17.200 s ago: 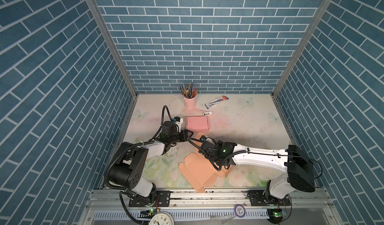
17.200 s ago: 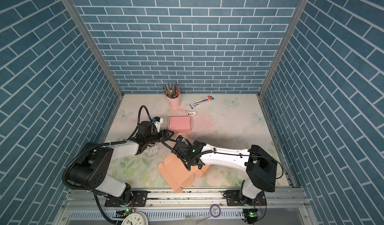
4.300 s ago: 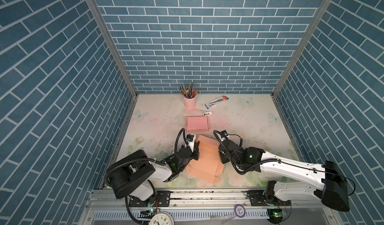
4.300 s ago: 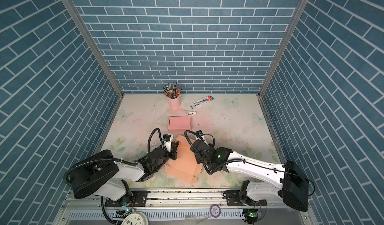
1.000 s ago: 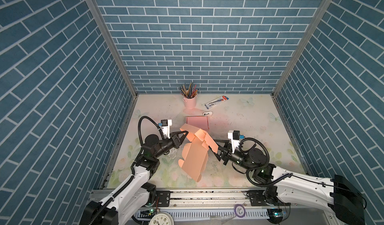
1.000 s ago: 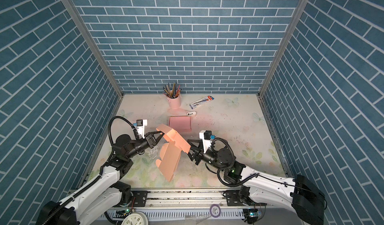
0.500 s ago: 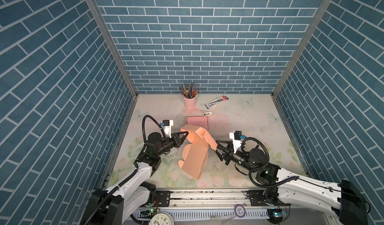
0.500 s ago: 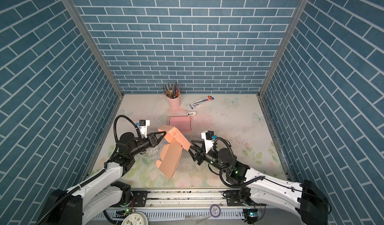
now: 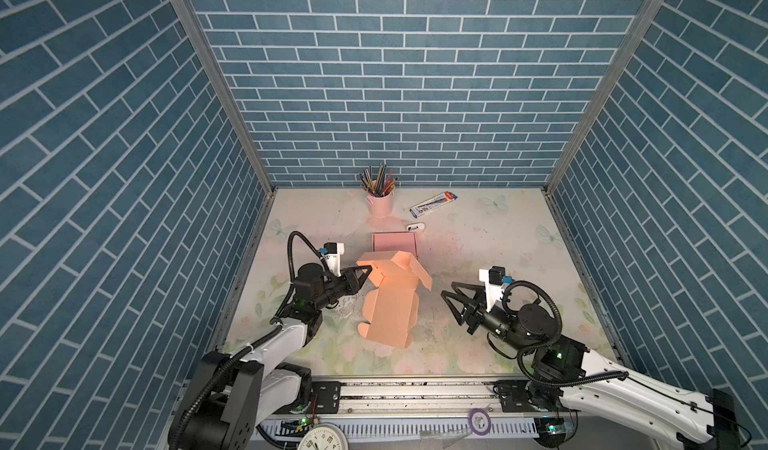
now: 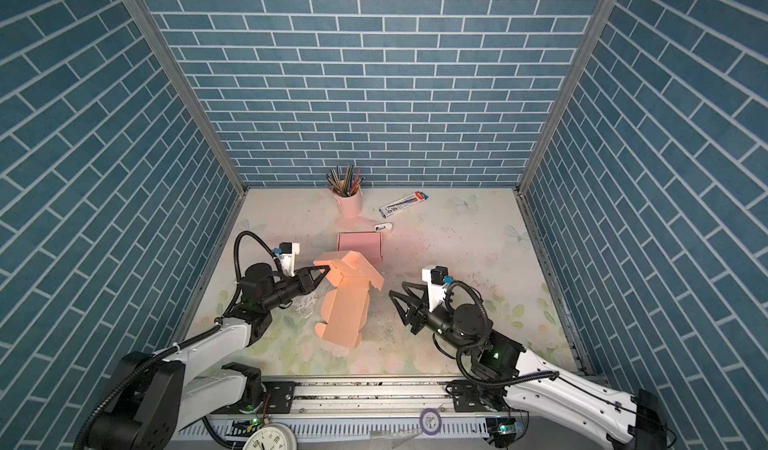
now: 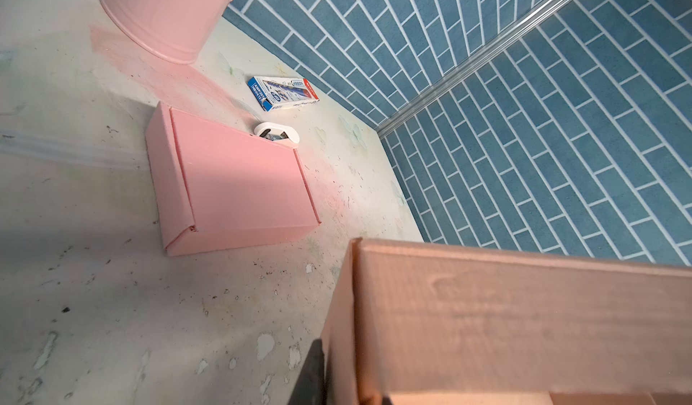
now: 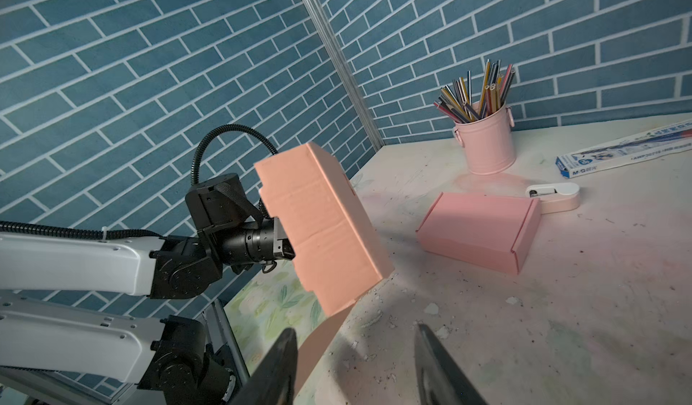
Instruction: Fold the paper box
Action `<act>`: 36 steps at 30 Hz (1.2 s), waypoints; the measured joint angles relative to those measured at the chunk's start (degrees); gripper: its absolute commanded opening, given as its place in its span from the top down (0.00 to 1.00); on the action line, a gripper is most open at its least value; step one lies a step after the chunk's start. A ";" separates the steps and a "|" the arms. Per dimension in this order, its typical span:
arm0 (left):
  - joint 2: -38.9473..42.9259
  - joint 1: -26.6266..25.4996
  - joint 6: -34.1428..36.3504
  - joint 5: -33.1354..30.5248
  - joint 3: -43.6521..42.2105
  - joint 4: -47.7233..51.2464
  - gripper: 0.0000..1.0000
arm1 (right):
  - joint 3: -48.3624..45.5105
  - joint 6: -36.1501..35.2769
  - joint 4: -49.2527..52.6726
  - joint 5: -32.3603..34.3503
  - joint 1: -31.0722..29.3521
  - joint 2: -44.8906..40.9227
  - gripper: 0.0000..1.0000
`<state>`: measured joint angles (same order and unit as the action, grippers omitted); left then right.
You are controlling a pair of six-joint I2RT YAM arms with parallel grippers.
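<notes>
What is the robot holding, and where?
The left gripper pinches the orange paper box by its raised top flap; the right gripper is open, empty.

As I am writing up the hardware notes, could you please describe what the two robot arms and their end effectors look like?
The left end effector and right end effector have black, tapering triangular fingers, each topped by a white camera bracket. Both arms have white link shells, black joint housings, a looping black corrugated cable and small green lights.

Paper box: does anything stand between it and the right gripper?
Nothing visible does. Only bare table lies between the open right gripper and the paper box, which the left gripper holds from the opposite side.
</notes>
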<state>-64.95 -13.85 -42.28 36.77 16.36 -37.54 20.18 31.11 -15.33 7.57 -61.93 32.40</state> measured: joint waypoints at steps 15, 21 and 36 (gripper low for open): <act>-0.44 -5.75 3.02 -1.18 0.00 2.58 0.82 | 4.52 -1.62 5.42 0.63 0.94 8.11 0.50; -1.46 -6.91 3.17 -2.29 0.00 2.69 0.82 | 4.70 -1.95 6.60 0.59 0.96 10.56 0.53; -4.79 -9.16 3.15 -4.44 0.00 2.49 0.82 | 8.33 -3.15 5.77 -2.03 0.98 18.69 0.61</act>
<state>-69.73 -23.00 -39.13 32.34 16.36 -35.05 28.51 27.97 -9.56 5.54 -60.95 51.09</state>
